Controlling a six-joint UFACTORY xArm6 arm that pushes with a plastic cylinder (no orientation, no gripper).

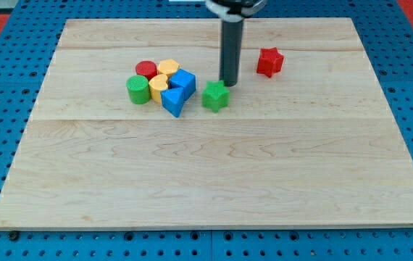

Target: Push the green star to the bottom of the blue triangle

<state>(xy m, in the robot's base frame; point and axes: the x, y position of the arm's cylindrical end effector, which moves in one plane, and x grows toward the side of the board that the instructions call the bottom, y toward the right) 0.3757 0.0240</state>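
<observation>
The green star [215,96] lies on the wooden board, just right of the blue triangle [172,101]. The blue triangle sits at the lower right of a cluster of blocks in the upper left part of the board. My tip [229,84] stands just above and to the right of the green star, touching or nearly touching its upper right edge. The dark rod rises from there to the view's top.
The cluster holds a blue cube [183,82], a red cylinder [146,69], two yellow blocks [167,67] [157,85] and a green cylinder [138,90]. A red star [269,61] lies alone at the upper right. The board's edge [214,226] meets blue pegboard.
</observation>
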